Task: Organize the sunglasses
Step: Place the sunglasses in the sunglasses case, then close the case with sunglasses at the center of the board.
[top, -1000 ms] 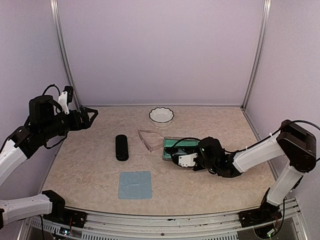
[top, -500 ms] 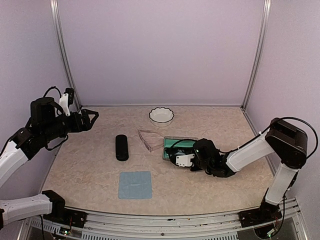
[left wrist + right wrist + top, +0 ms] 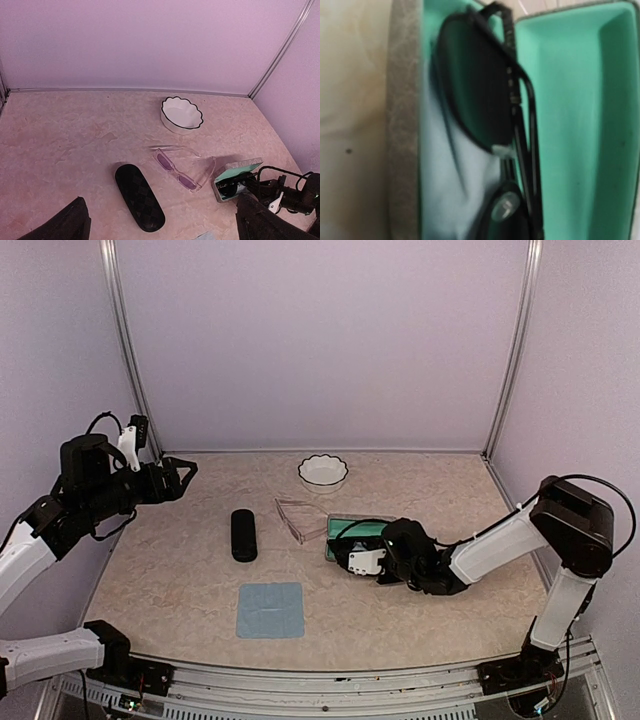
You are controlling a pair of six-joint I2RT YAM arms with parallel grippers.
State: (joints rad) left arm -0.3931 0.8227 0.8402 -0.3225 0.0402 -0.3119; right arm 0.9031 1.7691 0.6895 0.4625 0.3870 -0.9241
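A white scalloped bowl (image 3: 323,471) sits at the far side of the marbled desk (image 3: 180,570). A black oblong case (image 3: 243,535) lies left of an open teal-lined grey case (image 3: 352,528). A blue cloth (image 3: 271,609) lies nearer the front.

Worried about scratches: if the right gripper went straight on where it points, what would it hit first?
Probably the dark-lensed sunglasses lying in the open teal-lined case, directly ahead of the right gripper and seemingly very close.
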